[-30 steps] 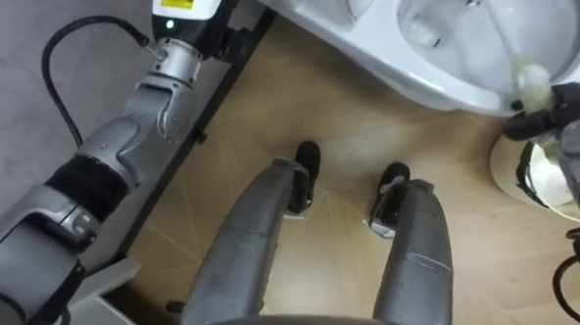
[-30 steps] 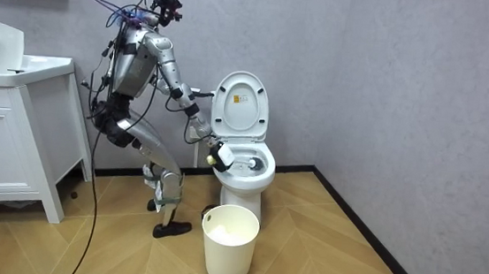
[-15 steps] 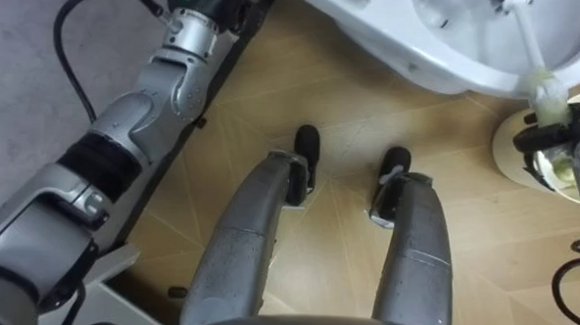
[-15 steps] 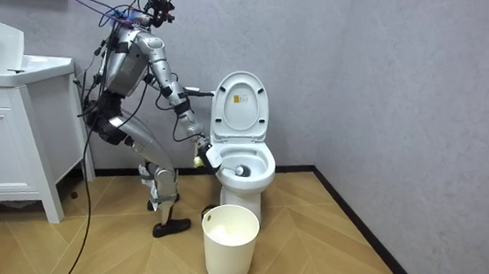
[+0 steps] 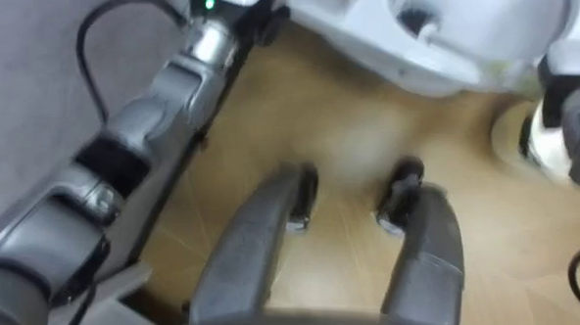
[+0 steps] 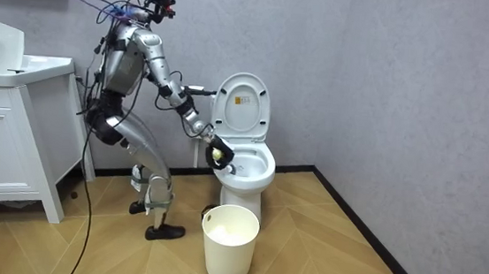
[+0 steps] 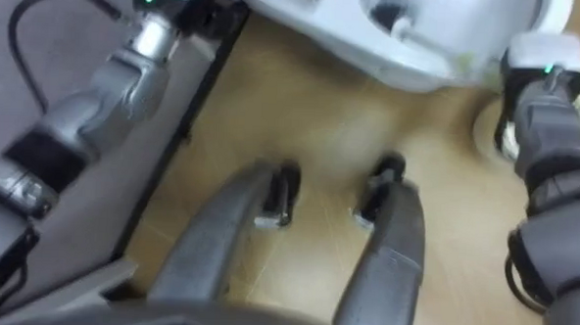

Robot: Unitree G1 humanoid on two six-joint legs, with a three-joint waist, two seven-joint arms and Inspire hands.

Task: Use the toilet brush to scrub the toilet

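Toilet (image 6: 245, 189): white glazed ceramic, rounded bowl, oval lid (image 6: 241, 107) raised against the grey wall.
Floor (image 6: 332, 251): tan wood in a herringbone pattern.
Bin (image 6: 229, 244): white, cylindrical, on the floor in front of the toilet.
Toilet brush (image 6: 218, 156): pale yellowish grip at the bowl's near rim; the rest is too blurred to describe.
Right robot hand (image 6: 211, 145): dark, at the rim, apparently curled around the grip.
Left robot hand (image 6: 202, 90): beside the lid; whether it is open cannot be told.
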